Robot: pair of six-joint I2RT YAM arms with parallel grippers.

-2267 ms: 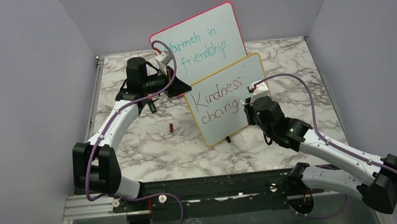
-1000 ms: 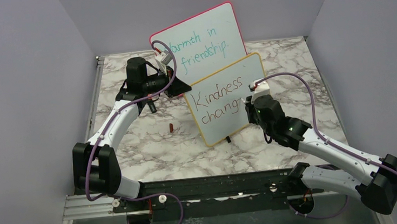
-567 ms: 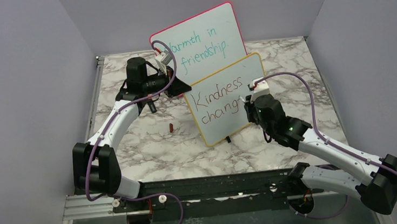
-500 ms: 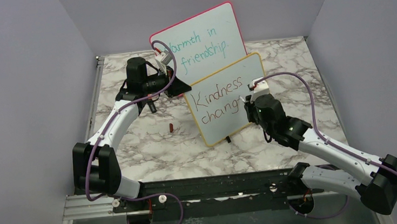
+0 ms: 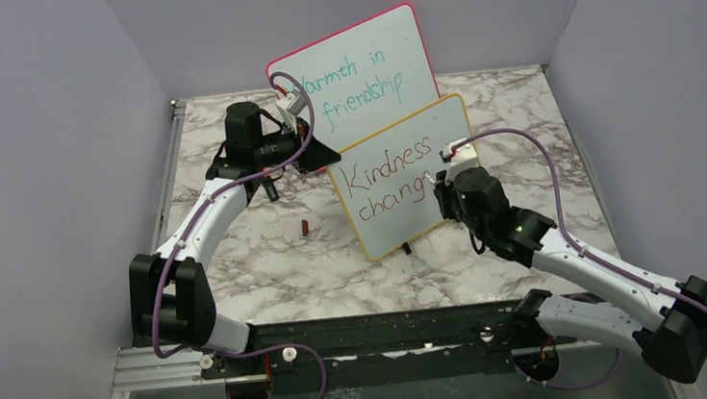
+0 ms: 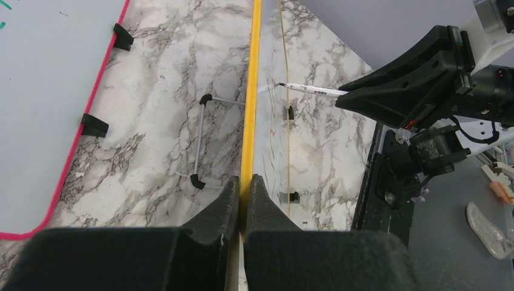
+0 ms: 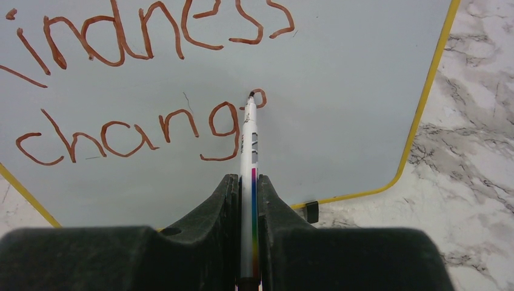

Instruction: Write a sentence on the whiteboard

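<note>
The yellow-framed whiteboard (image 5: 400,226) stands tilted at mid-table, and my left gripper (image 6: 244,180) is shut on its yellow edge (image 6: 249,91) from the left side. The sentence (image 7: 127,91) on it reads "Kindness" over "chang", with a small loop started after the "g", in reddish-brown. My right gripper (image 7: 246,179) is shut on a white marker (image 7: 248,142). The marker's tip touches the board at that loop. In the top view my right gripper (image 5: 441,188) sits at the board's right half. The left wrist view shows the marker (image 6: 312,90) meeting the board's face.
A pink-red-framed board (image 5: 357,59) with teal writing leans behind. A small reddish cap (image 5: 305,227) lies on the marble table left of the whiteboard. A wire stand (image 6: 200,142) props the whiteboard's back. Grey walls close in on three sides.
My right gripper has shifted slightly up and right along the second line, drawing a small loop after "chang". The left arm and the board have stayed still.
</note>
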